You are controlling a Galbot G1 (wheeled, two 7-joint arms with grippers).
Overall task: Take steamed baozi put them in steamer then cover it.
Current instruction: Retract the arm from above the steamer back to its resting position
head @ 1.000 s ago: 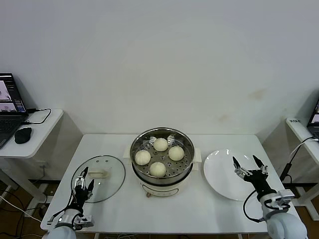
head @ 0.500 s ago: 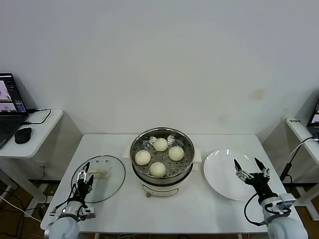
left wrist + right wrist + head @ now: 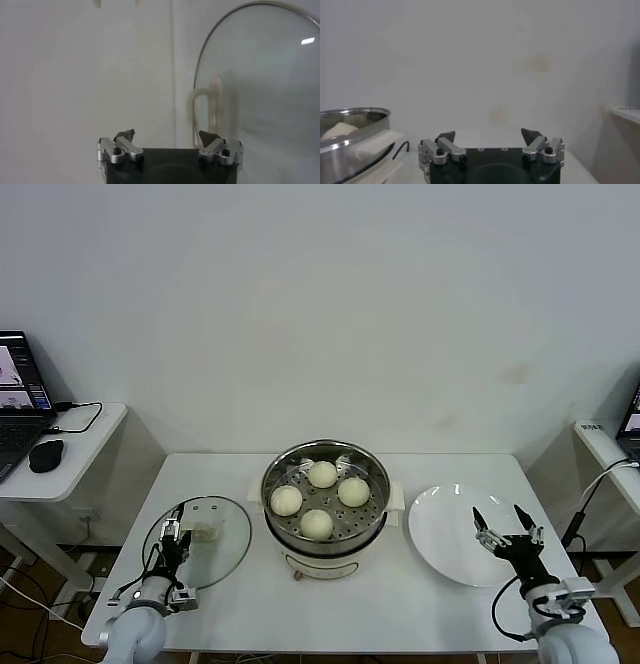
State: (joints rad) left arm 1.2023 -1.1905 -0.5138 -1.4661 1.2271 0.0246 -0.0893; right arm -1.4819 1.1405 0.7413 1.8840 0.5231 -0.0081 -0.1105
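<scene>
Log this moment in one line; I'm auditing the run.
baozi: four in steamer | cover: on table, off | left gripper: open by cover handle | right gripper: open over plate

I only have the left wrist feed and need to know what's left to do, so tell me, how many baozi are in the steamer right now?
Observer: Four baozi sit on the perforated tray of the steamer, which is uncovered.
Operator: Where is the cover compared with the steamer?
Observer: The cover lies flat on the table on the steamer's left, with the left gripper over it, beside the handle.
Operator: And the right arm?
Observer: The right gripper is open over the near side of the white plate, which has nothing on it.
</scene>
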